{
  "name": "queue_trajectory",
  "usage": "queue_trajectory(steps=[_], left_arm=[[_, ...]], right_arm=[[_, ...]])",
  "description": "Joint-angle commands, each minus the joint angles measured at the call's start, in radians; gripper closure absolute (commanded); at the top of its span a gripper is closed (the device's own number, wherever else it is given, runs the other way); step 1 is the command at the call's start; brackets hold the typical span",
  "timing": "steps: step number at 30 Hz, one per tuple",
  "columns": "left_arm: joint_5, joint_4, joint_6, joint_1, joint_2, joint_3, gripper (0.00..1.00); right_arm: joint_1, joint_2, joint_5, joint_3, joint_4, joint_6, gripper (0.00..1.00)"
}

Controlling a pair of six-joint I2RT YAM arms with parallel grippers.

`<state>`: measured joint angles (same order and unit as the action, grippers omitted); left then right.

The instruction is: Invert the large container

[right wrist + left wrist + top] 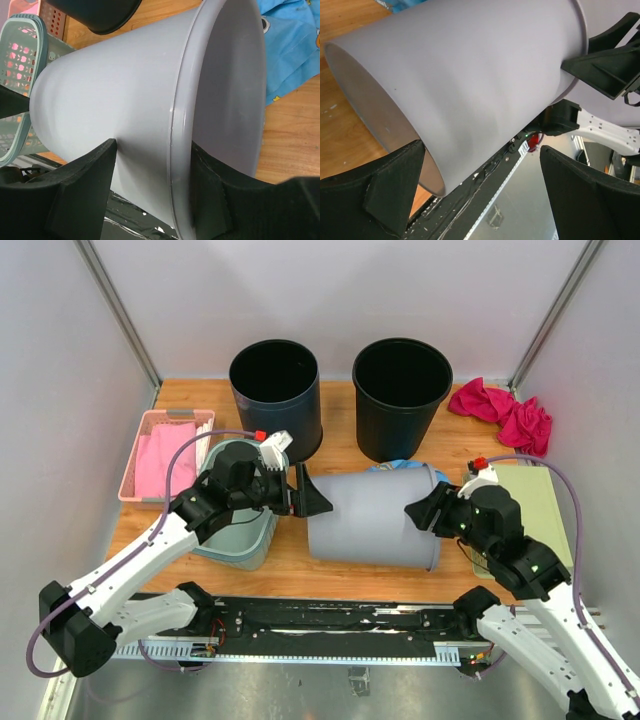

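Note:
The large grey container (370,515) lies on its side in the middle of the table, base to the left and open mouth to the right. My right gripper (428,510) is closing on its rim (180,150), with one finger (85,190) on the outer wall and the other inside the mouth. My left gripper (305,492) is open at the container's base. In the left wrist view the base edge (380,125) sits just beside one finger (385,195), while the other finger stands well apart.
Two black bins (277,390) (402,390) stand upright behind the container. A teal basket (240,525) lies under my left arm, with a pink tray (160,455) further left. A blue cloth (290,50) lies by the mouth. A red cloth (505,410) and a green mat (545,510) are at the right.

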<state>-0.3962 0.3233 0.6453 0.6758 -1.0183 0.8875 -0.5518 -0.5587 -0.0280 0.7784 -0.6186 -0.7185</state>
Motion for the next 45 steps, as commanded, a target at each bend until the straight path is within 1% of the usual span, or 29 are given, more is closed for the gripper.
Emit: queue_trajectory(steps=[1, 4, 7, 9, 13, 15, 17, 20, 24, 26, 32, 41, 45], left_arm=[[-0.211, -0.173, 0.066, 0.008, 0.014, 0.032, 0.01], [-0.257, -0.244, 0.110, 0.008, 0.016, 0.050, 0.01], [-0.272, -0.296, 0.147, 0.008, 0.022, 0.076, 0.01], [-0.263, -0.278, 0.131, 0.009, 0.023, 0.125, 0.01], [-0.205, -0.141, 0.022, 0.008, 0.019, 0.256, 0.01], [-0.187, -0.101, -0.006, 0.008, 0.019, 0.288, 0.01], [-0.192, -0.113, -0.004, 0.008, 0.016, 0.281, 0.01], [-0.228, -0.168, 0.038, 0.008, 0.004, 0.245, 0.01], [-0.239, -0.233, 0.078, 0.009, 0.004, 0.214, 0.01], [-0.238, -0.272, 0.087, 0.009, -0.003, 0.226, 0.01], [-0.293, -0.359, 0.119, 0.018, -0.080, 0.247, 0.01], [-0.302, -0.414, 0.134, 0.039, -0.134, 0.216, 0.01], [-0.306, -0.410, 0.125, 0.041, -0.161, 0.240, 0.01]], right_arm=[[0.013, -0.018, 0.026, -0.014, -0.045, 0.022, 0.44], [0.011, -0.006, 0.070, -0.045, 0.005, 0.002, 0.44], [0.012, -0.005, 0.125, -0.080, 0.074, -0.039, 0.45], [0.011, -0.012, 0.165, -0.107, 0.115, -0.068, 0.45], [0.010, -0.032, 0.253, -0.140, 0.191, -0.108, 0.46], [0.011, -0.043, 0.283, -0.159, 0.225, -0.124, 0.46], [0.011, -0.058, 0.305, -0.179, 0.263, -0.148, 0.46], [0.010, -0.071, 0.333, -0.213, 0.306, -0.190, 0.47], [0.010, -0.060, 0.326, -0.271, 0.303, -0.237, 0.47], [0.010, -0.033, 0.317, -0.338, 0.315, -0.292, 0.46], [0.011, 0.025, 0.290, -0.424, 0.323, -0.362, 0.46], [0.010, 0.057, 0.229, -0.451, 0.226, -0.338, 0.46], [0.010, 0.048, 0.206, -0.423, 0.145, -0.289, 0.44]])
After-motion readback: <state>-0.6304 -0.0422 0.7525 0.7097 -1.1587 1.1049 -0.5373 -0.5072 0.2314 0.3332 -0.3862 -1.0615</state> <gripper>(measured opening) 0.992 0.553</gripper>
